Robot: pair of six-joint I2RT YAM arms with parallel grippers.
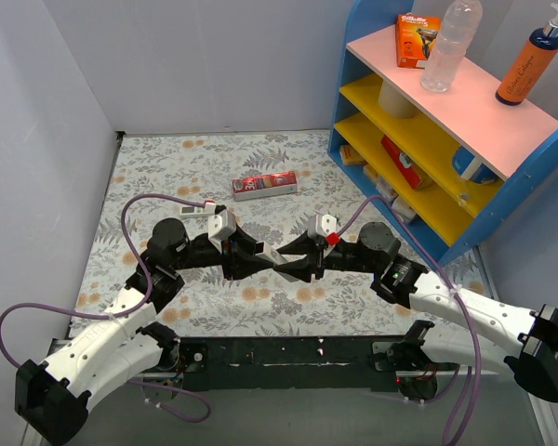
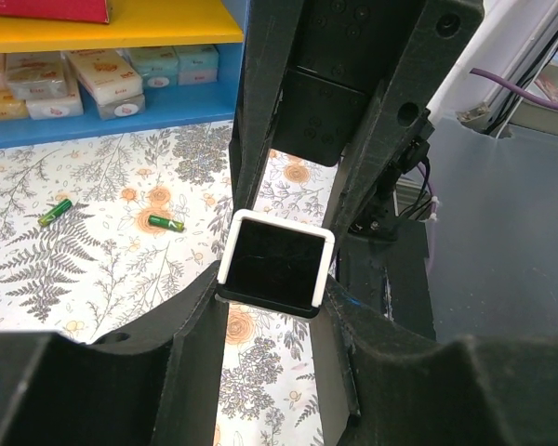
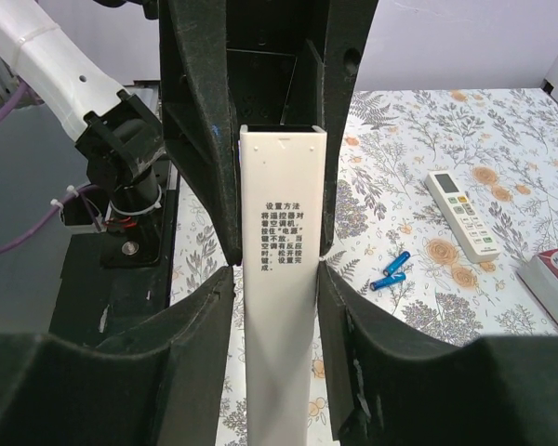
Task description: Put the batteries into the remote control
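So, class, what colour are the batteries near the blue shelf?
Green batteries; the left wrist view shows them best.

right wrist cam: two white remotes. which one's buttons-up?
The remote lying flat on the table beside the blue batteries; the held remote, in the left gripper, shows its printed back.

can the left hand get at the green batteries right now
Probably not yet. The green batteries lie in the open on the floral mat with nothing over them, but the left hand is shut on the end of the white remote. It would have to let go first.
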